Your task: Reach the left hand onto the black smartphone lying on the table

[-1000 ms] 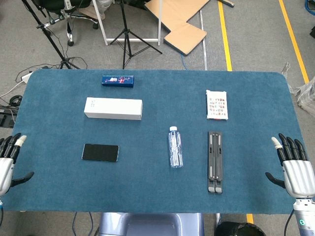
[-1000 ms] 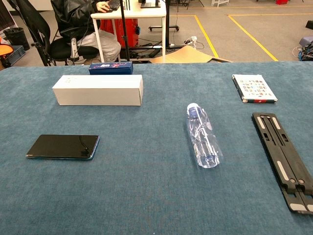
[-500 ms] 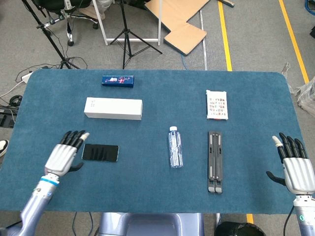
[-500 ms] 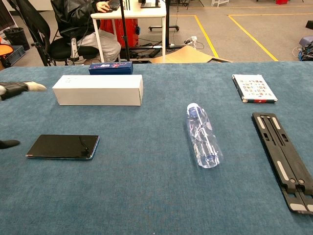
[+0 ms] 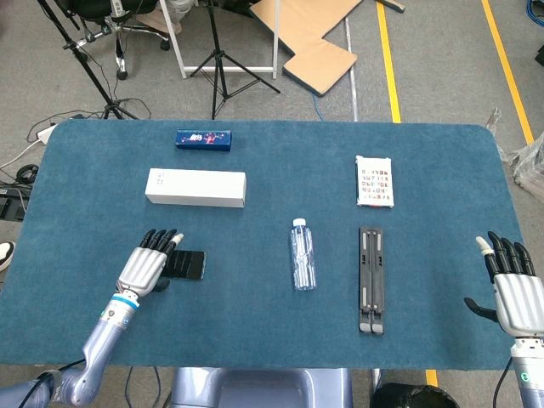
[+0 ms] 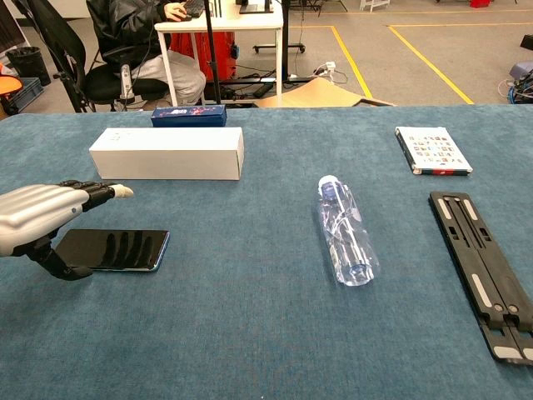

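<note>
— Where does your phone lie?
— On the blue table, the black smartphone is just in front of the white box, well left of the water bottle.
— And your left hand?
— It hangs over the phone's left end, fingers spread flat, holding nothing; contact you cannot tell.
— Your right hand?
— Far right of that box at the table's edge, spread wide, holding nothing.

floor: you see grey carpet with yellow tape lines | clutter: flattened cardboard; tripod | behind: seated person at white table
</note>
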